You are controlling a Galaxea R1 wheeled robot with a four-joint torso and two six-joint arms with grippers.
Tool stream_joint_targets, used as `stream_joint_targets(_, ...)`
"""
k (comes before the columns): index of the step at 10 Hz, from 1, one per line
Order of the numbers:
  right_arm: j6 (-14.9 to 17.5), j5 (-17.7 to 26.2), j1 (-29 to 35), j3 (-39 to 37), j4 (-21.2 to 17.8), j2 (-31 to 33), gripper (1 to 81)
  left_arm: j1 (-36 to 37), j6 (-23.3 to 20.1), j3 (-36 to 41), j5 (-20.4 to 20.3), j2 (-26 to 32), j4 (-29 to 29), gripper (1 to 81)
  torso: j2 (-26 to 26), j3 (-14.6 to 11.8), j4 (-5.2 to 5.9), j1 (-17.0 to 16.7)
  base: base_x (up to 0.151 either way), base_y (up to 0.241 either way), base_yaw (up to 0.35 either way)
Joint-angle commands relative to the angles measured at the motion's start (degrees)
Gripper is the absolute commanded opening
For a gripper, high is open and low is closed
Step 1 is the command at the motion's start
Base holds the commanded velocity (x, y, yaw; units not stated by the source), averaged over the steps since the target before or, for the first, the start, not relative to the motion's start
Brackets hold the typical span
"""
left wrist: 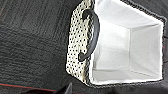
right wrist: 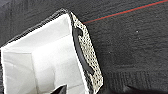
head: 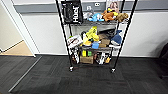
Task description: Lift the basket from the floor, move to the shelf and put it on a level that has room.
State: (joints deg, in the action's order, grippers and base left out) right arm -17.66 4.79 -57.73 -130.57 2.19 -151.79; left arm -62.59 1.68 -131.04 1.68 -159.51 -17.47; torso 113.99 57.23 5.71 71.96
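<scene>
The basket (left wrist: 77, 47) is cream woven with a dark rim, a white lining and a black loop handle (left wrist: 92, 35). It shows close in the left wrist view, over the dark carpet floor (left wrist: 30, 45). The right wrist view has the basket's (right wrist: 91, 62) other short side and handle (right wrist: 81, 55). A dark piece of my left gripper (left wrist: 66, 89) juts in beside one basket corner, and my right gripper (right wrist: 97, 91) sits at the other end wall. The black wire shelf (head: 64, 37) on castors stands ahead against the wall. Its visible tiers bear toys and boxes; a level with room is hidden.
A doorway with pale wooden flooring (head: 20, 50) opens at the left, past a metal floor strip (head: 25, 75). Dark carpet (head: 82, 80) stretches from me to the shelf. A black bag (head: 72, 11) hangs on the upper tier. Something dark (head: 165, 57) stands at the right edge.
</scene>
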Motion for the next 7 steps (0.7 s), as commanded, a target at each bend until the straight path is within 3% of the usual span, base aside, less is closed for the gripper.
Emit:
stream_joint_targets(1, -0.2, 3.2, 6.2, 0.2, -1.4, 1.6, 81.1, 6.0, 0.2, 0.4, 4.5, 0.9, -1.0, 81.1, 5.4, 5.0, 0.00, 3.5, 0.000, 0.000, 0.000)
stream_joint_targets(2, -0.2, 3.3, 6.8, 0.2, -1.5, 1.6, 81.1, 6.8, 0.2, 0.4, 5.2, 0.9, -1.4, 81.1, 7.5, 1.7, 0.00, 4.8, 0.000, 0.000, 0.000)
stream_joint_targets(3, -0.2, 3.8, 7.5, 0.2, -1.5, 1.5, 81.1, 7.5, 0.2, 0.3, 5.6, 0.9, -1.5, 81.1, 9.0, 3.0, 0.00, 5.8, 0.000, 0.000, 0.000)
stream_joint_targets(7, -0.2, 4.8, 9.9, 0.2, -1.8, -0.7, 81.1, 8.8, 0.3, 0.0, 5.7, 0.8, -2.0, 81.1, 15.7, 4.0, 0.00, 10.0, 0.000, 0.000, 0.000)
